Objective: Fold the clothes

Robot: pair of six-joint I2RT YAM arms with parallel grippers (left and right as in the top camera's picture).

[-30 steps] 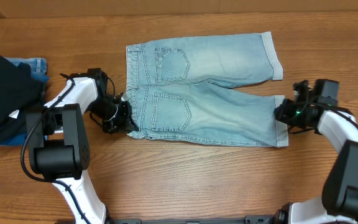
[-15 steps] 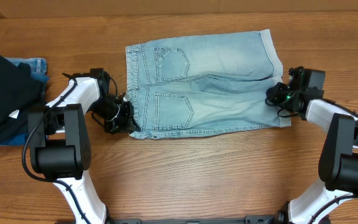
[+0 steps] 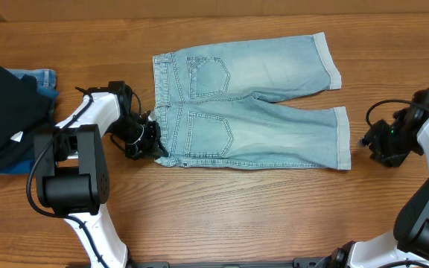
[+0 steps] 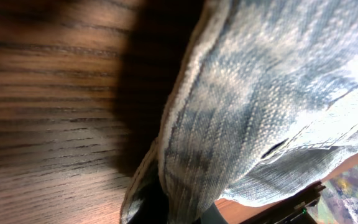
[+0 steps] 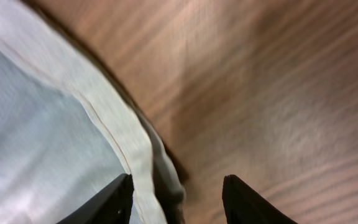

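We have the shorts [image 3: 259,126] flat, no fold yet; our left hand [image 3: 153,147] pinches the waistband [image 3: 162,104], right hand [image 3: 371,143] gapes empty.

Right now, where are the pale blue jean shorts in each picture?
Overhead: the pale light-blue denim shorts lie flat mid-table, waistband left, cuffs right.
Left wrist: the shorts fill the right side, close up.
Right wrist: the shorts fill the left side, cuffed edge showing.
Shared landmark: the brown wooden table under them.
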